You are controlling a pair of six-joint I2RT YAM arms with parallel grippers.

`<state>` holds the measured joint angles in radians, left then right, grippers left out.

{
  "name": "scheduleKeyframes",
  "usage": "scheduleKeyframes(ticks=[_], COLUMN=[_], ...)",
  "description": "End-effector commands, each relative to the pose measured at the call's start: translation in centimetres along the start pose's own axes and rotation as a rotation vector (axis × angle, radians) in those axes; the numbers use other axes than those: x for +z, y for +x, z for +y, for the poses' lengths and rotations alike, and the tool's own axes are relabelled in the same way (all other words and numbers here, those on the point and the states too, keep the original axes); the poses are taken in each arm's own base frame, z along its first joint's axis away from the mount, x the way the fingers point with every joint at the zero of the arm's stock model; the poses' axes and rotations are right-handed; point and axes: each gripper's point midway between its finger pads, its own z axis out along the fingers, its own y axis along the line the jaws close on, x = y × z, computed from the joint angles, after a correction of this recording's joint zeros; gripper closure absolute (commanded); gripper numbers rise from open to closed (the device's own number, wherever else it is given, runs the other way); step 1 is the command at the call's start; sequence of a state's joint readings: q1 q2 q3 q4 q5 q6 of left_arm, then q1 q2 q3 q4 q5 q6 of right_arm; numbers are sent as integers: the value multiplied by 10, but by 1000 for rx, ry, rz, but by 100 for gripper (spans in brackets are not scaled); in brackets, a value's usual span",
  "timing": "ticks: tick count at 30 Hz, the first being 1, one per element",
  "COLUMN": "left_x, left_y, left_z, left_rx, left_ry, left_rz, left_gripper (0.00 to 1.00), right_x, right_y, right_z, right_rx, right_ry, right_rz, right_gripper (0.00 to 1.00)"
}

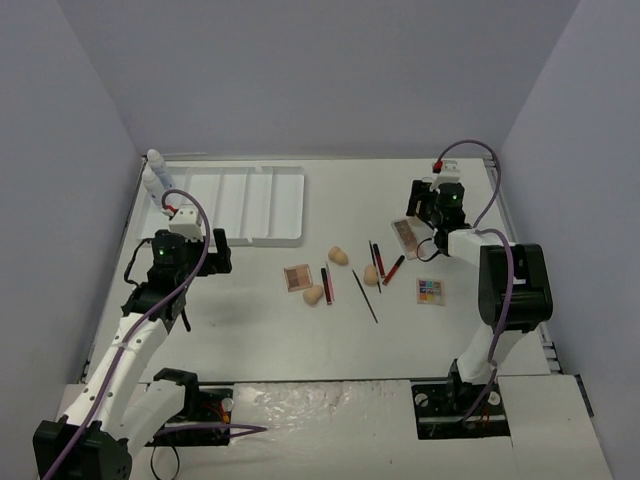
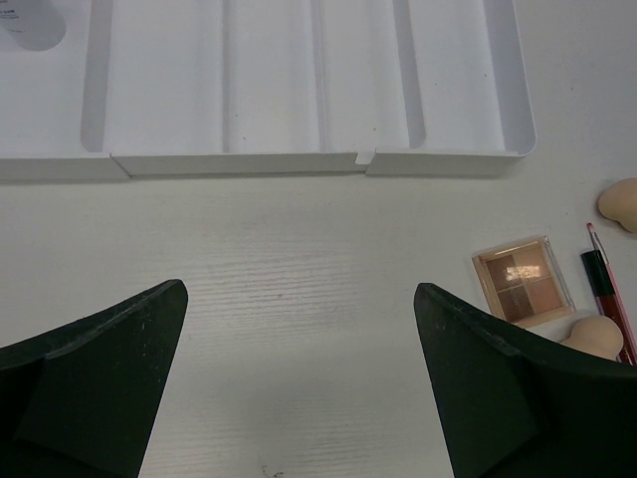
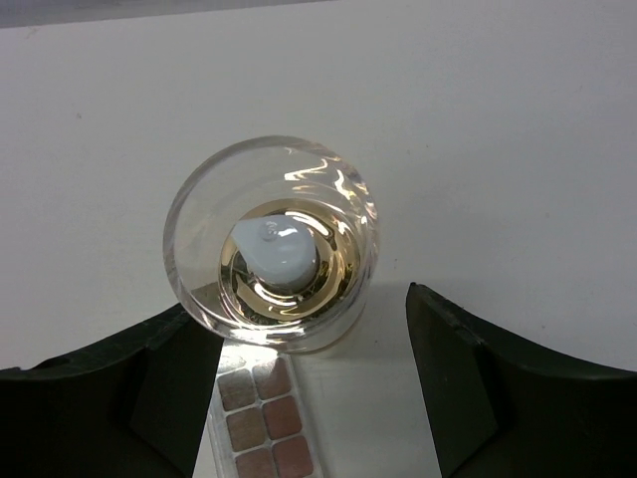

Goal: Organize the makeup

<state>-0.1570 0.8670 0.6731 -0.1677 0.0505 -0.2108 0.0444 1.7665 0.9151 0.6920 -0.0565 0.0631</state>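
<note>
Tube, clear, round and tan-filled (image 3: 271, 244), stands upright well right of the white ridged tray (image 1: 250, 200), so I've the right gripper (image 3: 299, 309) straddling it from the side, jaws part-open (no squeeze yet), while the left gripper (image 2: 301, 291) hangs wide just before that tray.

Top cam sits high behind the arm bases, angled down over the whole surface (image 1: 250, 330). Left wrist cam looks down at close range past the left gripper (image 2: 299, 289) onto the tray (image 2: 299, 164) front edge and a square palette (image 2: 523, 282), both also in top view. Right wrist cam is tight, looking straight down on the clear tube (image 3: 271, 244) top.
</note>
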Motion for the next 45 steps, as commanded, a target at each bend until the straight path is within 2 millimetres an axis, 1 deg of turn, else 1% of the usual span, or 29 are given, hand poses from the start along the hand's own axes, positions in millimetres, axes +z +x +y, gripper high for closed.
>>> scheduleKeyframes(ticks=[1,2,6,7,9,10,12,14,15,17,19,22,23,24,26,28,29,31,33,34,36,39,40,41,42,44,45], left_x=[-2,-2,0,0,0,0,0,-1,-1,-2,-4,-6,-7,-9,-14,-21,-24,-28,-32,-33,-35,-37,-37,-37,-38,-40,-41], left_y=[-38,-37,-38,-38,-37,-37,-38,-39,-39,-40,-42,-44,-45,-46,-48,-59,-61,-65,-70,-74,-73,-73,-71,-70,-69,-67,-66], left_z=[-5,-5,-6,-6,-6,-6,-6,-7,-8,-9,-10,-7,-6,-6,-5,-4,-2,-1,3,4,7,10,11,12,12,13,13], left_rx=[2,3,6,6,7,8,10,11,12,14,18,18,17,15,10,9,10,13,11,10,5,3,3,4,4,3,1], left_ry=[13,13,17,18,17,17,19,26,30,38,39,21,17,13,5,-5,-14,-22,-50,-54,-71,-92,-98,-99,-102,-104,-105], left_rz=[-112,-112,-114,-114,-110,-110,-113,-115,-117,-121,-128,-128,-125,-121,-113,-131,-131,-131,-134,-141,-126,-120,-115,-108,-102,-98,-96], left_gripper=[3,3,3,3,3,3,3,3,3,3,3,3,3,3,3,3,3,3,3,3,3,3,3,3,3,3,3], right_x=[7,7,11,12,13,13,11,8,5,0,-14,-32,-39,-47,-66,-85,-93,-111,-135,-135,-155,-179,-184,-188,-192,-195,-201], right_y=[-56,-56,-54,-54,-54,-54,-58,-65,-70,-83,-103,-117,-125,-128,-121,-121,-118,-109,-98,-96,-79,-51,-42,-39,-32,-17,-15], right_z=[2,2,1,1,3,4,6,11,14,21,36,77,89,110,162,196,213,249,289,293,330,376,387,395,406,423,431], right_rx=[13,13,12,11,0,-4,-10,-24,-31,-45,-58,-87,-114,-147,-217,-233,-241,-274,-304,-305,-308,-327,-336,-344,-354,-370,-375], right_ry=[-24,-23,-32,-33,-48,-55,-68,-92,-105,-129,-178,-280,-306,-344,-441,-514,-549,-618,-707,-716,-818,-921,-947,-962,-984,-1017,-1038], right_rz=[-162,-162,-156,-155,-153,-153,-157,-160,-165,-179,-214,-233,-247,-251,-241,-256,-258,-255,-258,-256,-242,-218,-211,-213,-208,-191,-198], right_gripper=[37,37,49,53,68,74,82,91,95,100,100,100,100,100,100,100,100,100,100,100,100,100,100,100,100,100,100])
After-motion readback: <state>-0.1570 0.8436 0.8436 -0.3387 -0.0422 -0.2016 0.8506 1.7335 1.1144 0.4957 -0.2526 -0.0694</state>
